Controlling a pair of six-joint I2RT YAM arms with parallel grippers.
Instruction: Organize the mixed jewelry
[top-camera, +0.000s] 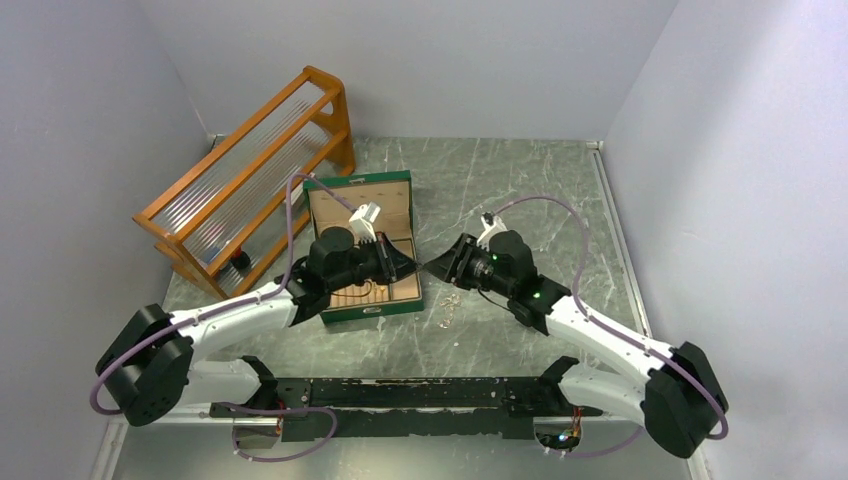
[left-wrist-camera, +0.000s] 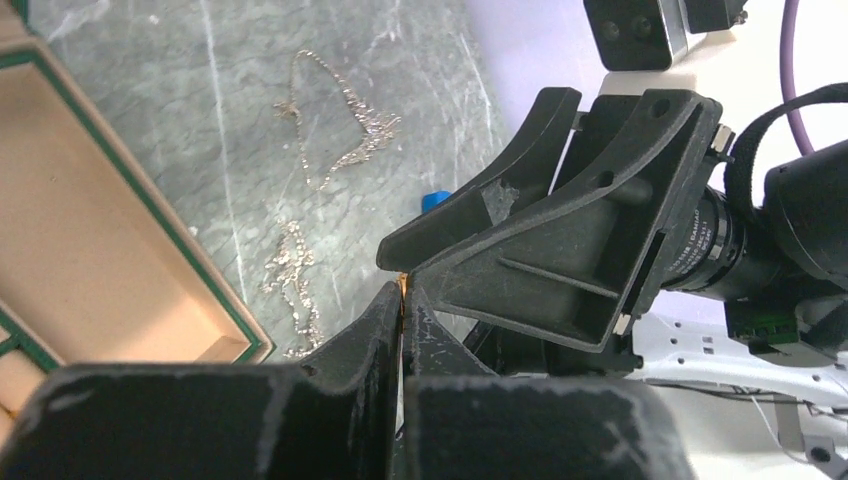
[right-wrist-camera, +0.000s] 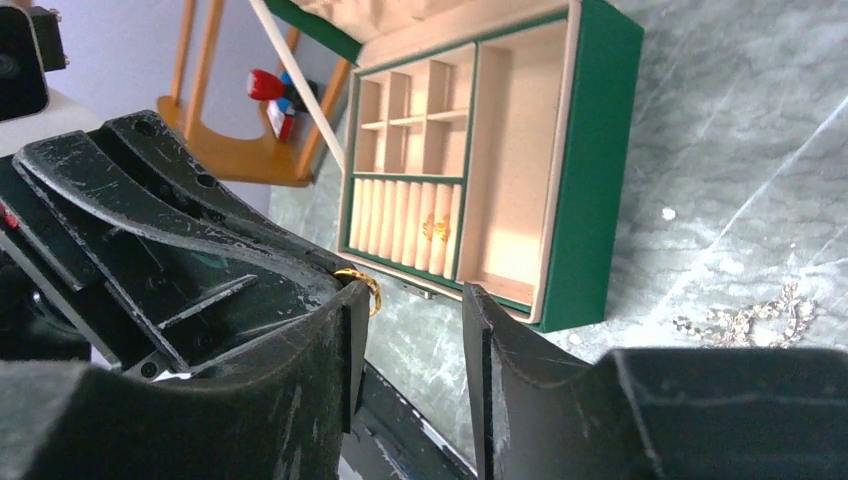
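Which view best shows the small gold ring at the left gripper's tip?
The right wrist view: the gold ring shows as a clear loop at the tip of the shut left gripper. The left wrist view gives only a gold sliver between the closed jaws; in the top view it is hidden.

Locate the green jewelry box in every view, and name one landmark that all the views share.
Top external: the green jewelry box sits left of centre on the table, lid raised.
Left wrist: only one corner of it shows, along the left edge.
Right wrist: upper middle, its compartments facing the camera.
Shared landmark: the gold chains lying on the table just off the box's side.
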